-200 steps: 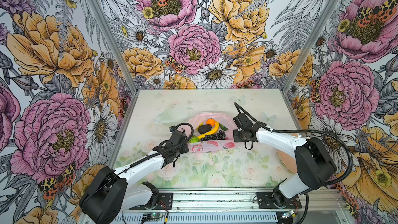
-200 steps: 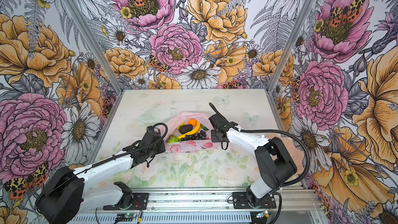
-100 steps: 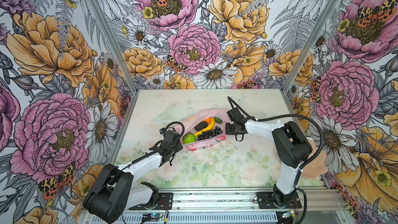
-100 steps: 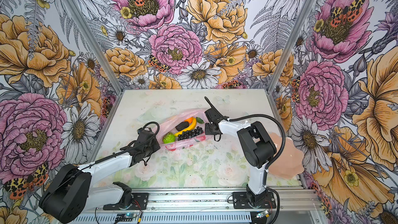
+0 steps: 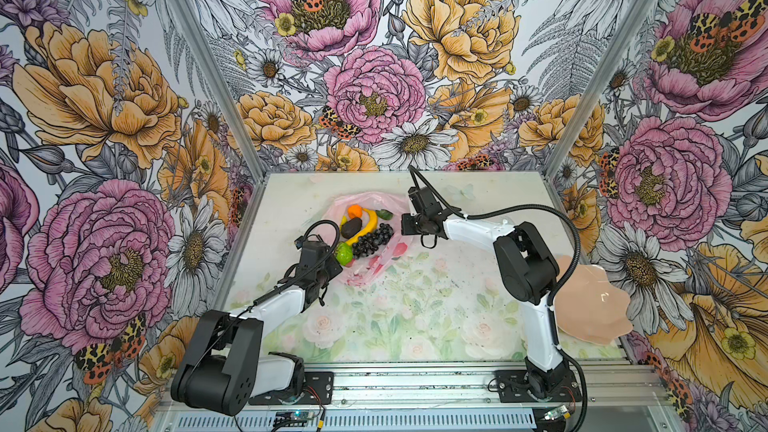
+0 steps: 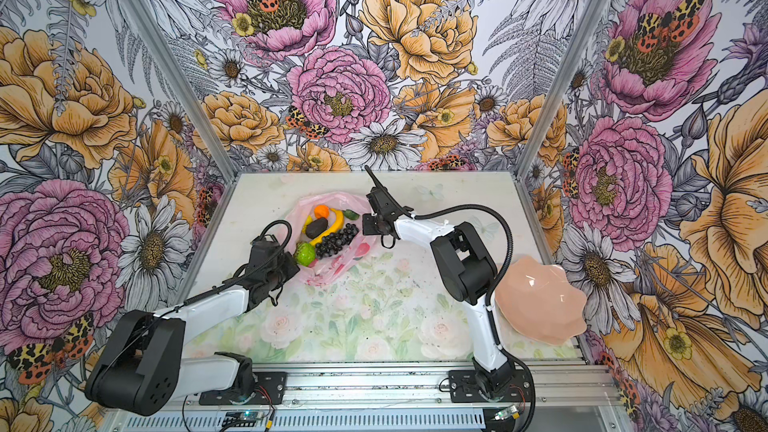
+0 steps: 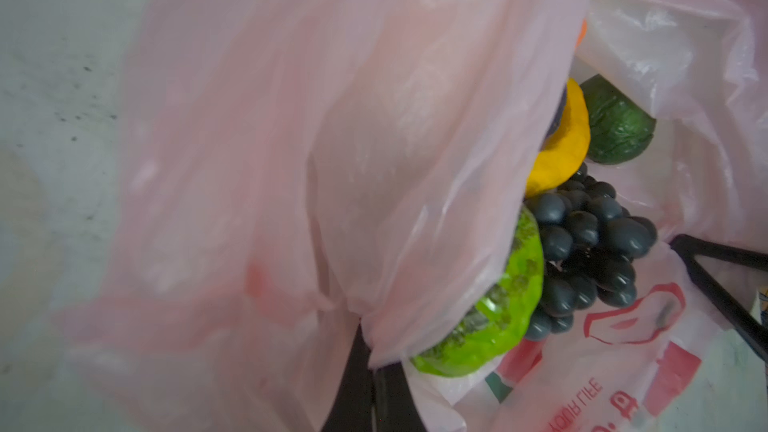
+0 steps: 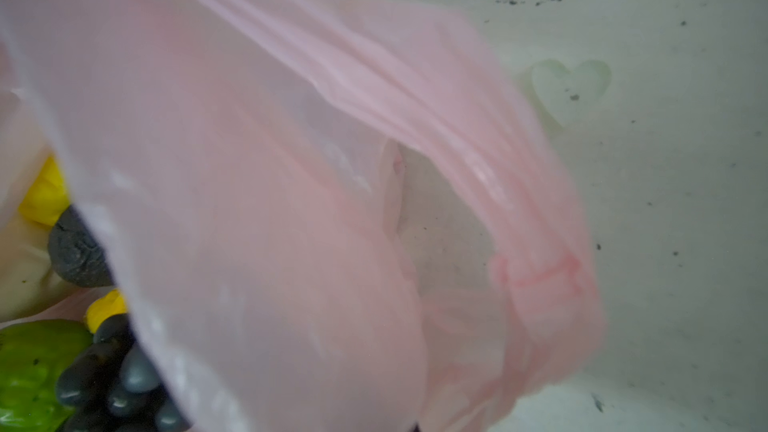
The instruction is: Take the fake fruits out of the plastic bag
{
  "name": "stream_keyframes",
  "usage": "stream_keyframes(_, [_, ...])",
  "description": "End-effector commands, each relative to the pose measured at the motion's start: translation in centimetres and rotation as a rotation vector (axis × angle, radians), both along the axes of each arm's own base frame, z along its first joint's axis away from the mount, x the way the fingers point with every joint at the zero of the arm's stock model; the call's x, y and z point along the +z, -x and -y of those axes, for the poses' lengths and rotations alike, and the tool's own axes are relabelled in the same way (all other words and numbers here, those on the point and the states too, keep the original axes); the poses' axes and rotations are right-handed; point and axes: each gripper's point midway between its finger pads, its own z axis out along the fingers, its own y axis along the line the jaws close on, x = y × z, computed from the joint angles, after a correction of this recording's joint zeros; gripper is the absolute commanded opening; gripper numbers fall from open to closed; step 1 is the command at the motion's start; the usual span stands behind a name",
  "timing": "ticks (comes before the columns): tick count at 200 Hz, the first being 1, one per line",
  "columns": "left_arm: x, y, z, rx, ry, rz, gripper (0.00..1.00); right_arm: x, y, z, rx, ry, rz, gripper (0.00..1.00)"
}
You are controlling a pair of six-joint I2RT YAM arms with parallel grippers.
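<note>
Left wrist view: pinching bag (image 7: 332, 118) tight with left gripper (image 7: 368, 340), fruits (image 7: 590, 251) just past its tips, inside. In a top view, clamping bag's other edge with right gripper (image 5: 405, 226), fruits alongside.

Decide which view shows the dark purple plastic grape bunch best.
The left wrist view: the dark purple plastic grape bunch is close and almost uncovered. In both top views it is whole but small. The right wrist view catches only its edge behind the thin pink plastic bag.

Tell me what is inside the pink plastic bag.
Seen in the plastic bag: banana, grape bunch, lime-green citrus, dark green avocado, orange, blackish fruit. Anything beneath is covered.
</note>
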Motion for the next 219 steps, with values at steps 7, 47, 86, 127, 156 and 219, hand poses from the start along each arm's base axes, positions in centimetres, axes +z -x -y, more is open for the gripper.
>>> stream_keyframes(7, [-0.2,1.0,1.7,-0.074,-0.037,-0.021,0.08,0.9,0.9,1.6,-0.011,0.034,0.022,0.04])
stream_keyframes(47, [0.2,2.6,0.9,-0.044,-0.042,-0.012,0.13,0.9,1.3,2.9,-0.029,0.055,0.022,0.07])
stream_keyframes(86, [2.7,2.8,-0.5,-0.039,-0.137,-0.008,0.48,2.4,1.7,3.1,-0.03,0.045,0.045,0.07])
stream_keyframes(127, [8.1,2.3,-3.5,0.026,-0.311,0.075,0.75,2.9,2.3,3.8,-0.026,0.061,0.058,0.07])
stream_keyframes(156, [10.1,-0.8,-1.8,-0.075,-0.368,0.124,0.85,2.7,2.2,3.7,-0.027,0.057,0.054,0.06])
stream_keyframes(219, [4.9,-7.0,-2.8,-0.088,-0.491,-0.108,0.78,2.7,2.4,4.0,-0.02,0.073,0.059,0.06])
